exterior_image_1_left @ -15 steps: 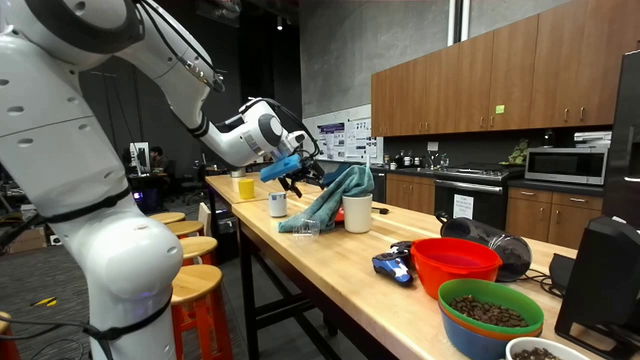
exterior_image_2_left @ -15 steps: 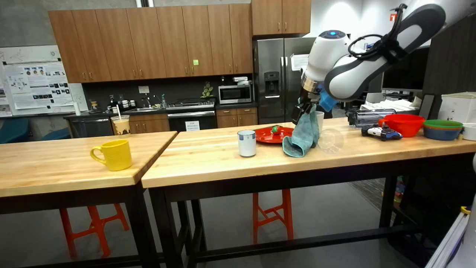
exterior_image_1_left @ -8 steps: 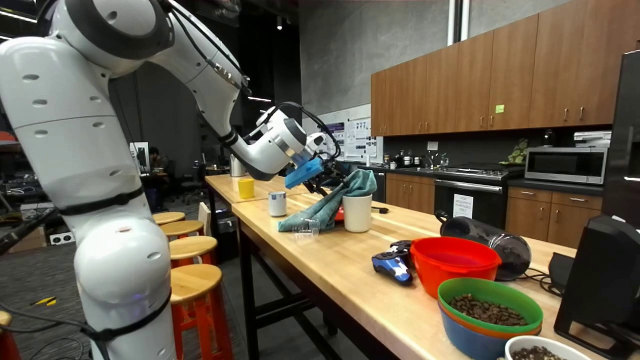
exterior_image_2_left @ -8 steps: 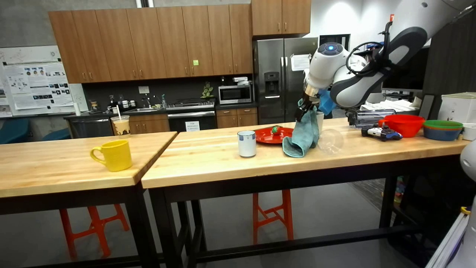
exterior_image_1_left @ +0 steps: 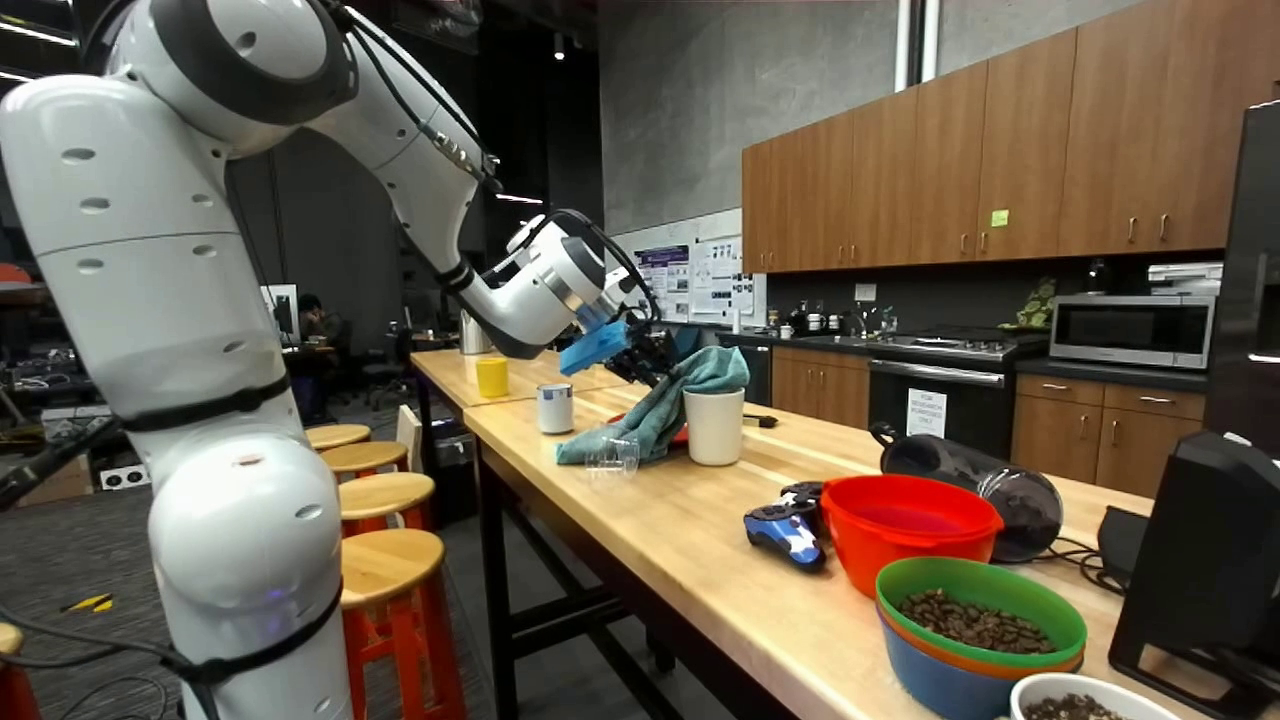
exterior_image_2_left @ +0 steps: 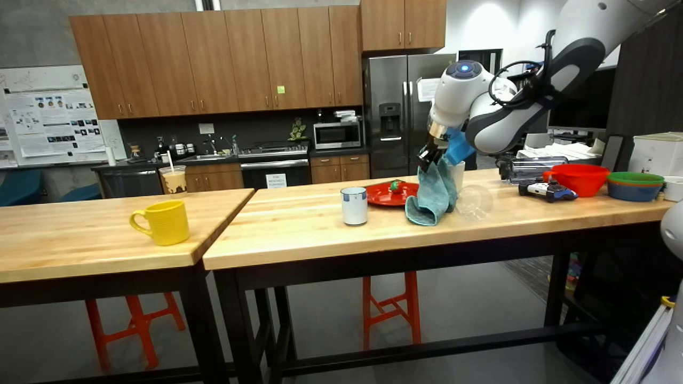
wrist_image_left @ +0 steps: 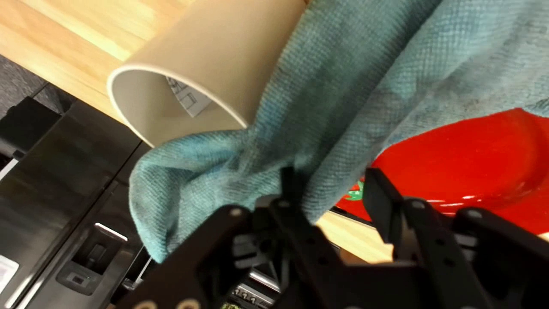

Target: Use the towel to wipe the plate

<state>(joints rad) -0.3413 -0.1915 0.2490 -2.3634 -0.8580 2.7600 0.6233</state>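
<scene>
The teal towel (wrist_image_left: 334,94) is draped over the rim of a cream cup (wrist_image_left: 227,56) and hangs to the table, as both exterior views show. My gripper (wrist_image_left: 332,180) is at the towel's upper part, partly open. In the wrist view a towel fold lies between its fingers, close to the left one, with a gap to the right one. The red plate (wrist_image_left: 463,159) lies flat beside the towel and is partly covered by it in that view. An exterior view shows a small red-and-green item (exterior_image_2_left: 396,186) on the plate (exterior_image_2_left: 379,195).
A white-and-blue cup (exterior_image_2_left: 354,206) stands left of the plate, and a clear plastic cup (exterior_image_1_left: 612,458) lies by the towel's lower end. Farther along the table are a game controller (exterior_image_1_left: 790,525), a red bowl (exterior_image_1_left: 910,535) and stacked bowls (exterior_image_1_left: 975,640). A yellow mug (exterior_image_2_left: 168,221) stands on the adjoining table.
The arm has come in to the towel, then shifted slightly back toward the plate side. The jaws have narrowed around a fold, and the towel's top sits a little lower on the cup.
</scene>
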